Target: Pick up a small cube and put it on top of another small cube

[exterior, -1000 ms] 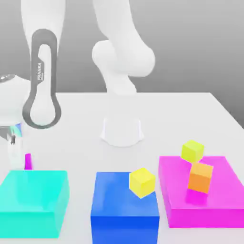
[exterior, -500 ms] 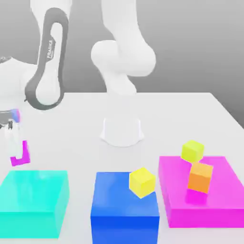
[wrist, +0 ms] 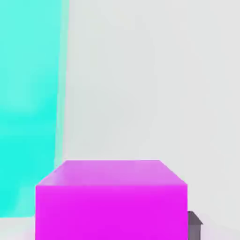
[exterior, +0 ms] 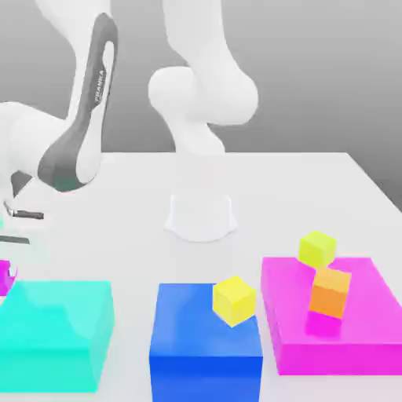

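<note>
White matte tabletop (exterior: pixel 259 188): small plain magenta-purple cube (wrist: pixel 111 199), grasped between the gripper (exterior: pixel 6 267) fingers, now raised and shifted outward from beside the flat cyan block (exterior: pixel 55 330). Arm lettering too slanted to read.

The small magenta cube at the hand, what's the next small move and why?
Probably carry the small magenta cube toward the exterior view's right. It sits close under the hand camera beside the cyan block, while the other small cubes, such as the yellow cube, lie that way.
</note>
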